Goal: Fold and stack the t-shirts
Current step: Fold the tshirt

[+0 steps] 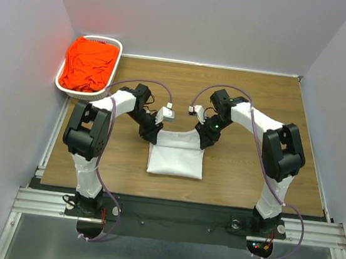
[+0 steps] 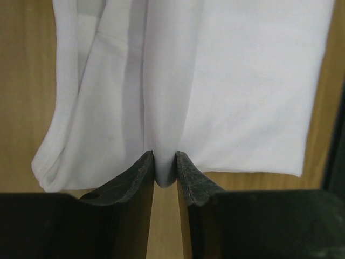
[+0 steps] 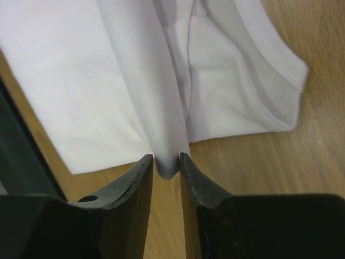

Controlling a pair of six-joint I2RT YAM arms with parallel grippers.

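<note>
The white t-shirt (image 1: 176,158) lies partly folded on the wooden table between the two arms. My left gripper (image 1: 153,135) is shut on a pinch of its far left edge, as the left wrist view (image 2: 165,162) shows, with the white cloth (image 2: 226,81) spread beyond the fingers. My right gripper (image 1: 204,140) is shut on a pinch of its far right edge; in the right wrist view (image 3: 166,161) a hemmed sleeve (image 3: 269,91) lies to the right. The orange-red t-shirt (image 1: 89,63) is bunched in the basket at the far left.
A white slotted basket (image 1: 116,50) stands at the far left corner of the wooden table (image 1: 258,102). White walls enclose the back and both sides. A metal rail (image 1: 181,218) runs along the near edge under the arm bases.
</note>
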